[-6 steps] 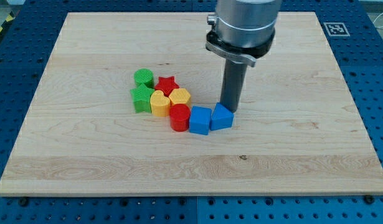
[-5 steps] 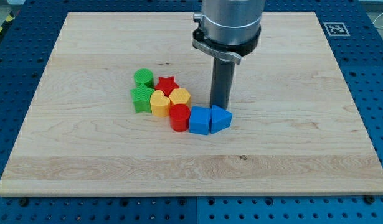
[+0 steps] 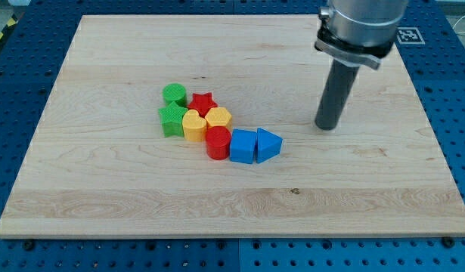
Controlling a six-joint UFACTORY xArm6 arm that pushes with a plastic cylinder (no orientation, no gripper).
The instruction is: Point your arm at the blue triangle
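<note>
The blue triangle (image 3: 268, 143) lies a little right of the bench's middle, somewhat nearer the bottom edge than the top, with its pointed end turned toward the right edge. Its flat back touches a blue block (image 3: 242, 146) of squarish shape on its left, and beyond that come a red cylinder (image 3: 217, 142), a yellow heart (image 3: 193, 125), another yellow block (image 3: 218, 118), a red star (image 3: 203, 102), a green cylinder (image 3: 174, 94) and a green star-like block (image 3: 172, 120), all packed in one cluster running toward the top-left corner.

My tip (image 3: 326, 126) stands on the bare bench (image 3: 103, 60) to the right of the triangle and slightly nearer the top edge, apart from it with clear wood between. There are no jaws on this rod, so nothing spreads or pinches.

The relation that matters: the triangle lies toward the left and slightly toward the bottom edge from my tip, and its point faces roughly my way. I judge a short slide in that direction would bring the tip beside it; going too far would likely push it.
</note>
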